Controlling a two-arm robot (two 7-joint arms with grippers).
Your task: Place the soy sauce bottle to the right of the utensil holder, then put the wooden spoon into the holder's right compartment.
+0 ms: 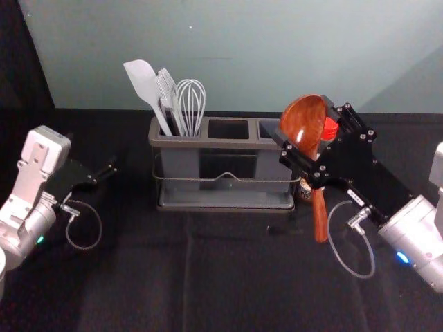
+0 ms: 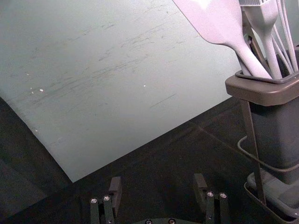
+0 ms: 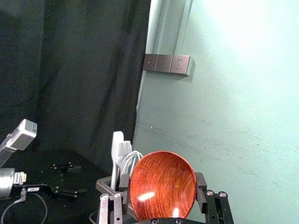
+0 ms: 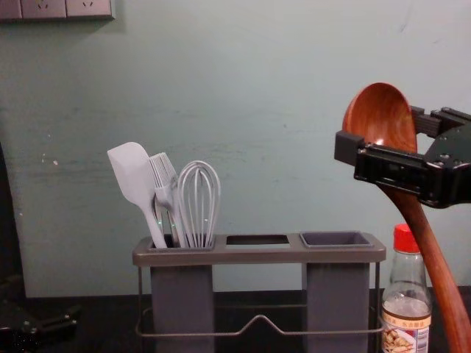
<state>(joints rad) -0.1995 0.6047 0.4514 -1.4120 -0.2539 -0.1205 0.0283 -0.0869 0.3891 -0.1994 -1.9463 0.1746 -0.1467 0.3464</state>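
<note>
Wooden spoon (image 1: 302, 128), bowl up, clamped in my right gripper (image 1: 303, 119), reaching obliquely inward near the tabletop's back edge; my left gripper (image 1: 97, 161), open, idles leftward.

- Pale grey-green wall (image 1: 242, 55) behind, with dark scuffs (image 2: 112, 70) and small white specks.
- Black curtain (image 3: 84, 70) hanging in folds beside it.
- 1 row of 3 brownish socket plates (image 3: 166, 64) on the wall.
- Creased black cloth (image 1: 138, 290) over the work surface.
- Bright glare (image 3: 252, 18) high on the wall.
</note>
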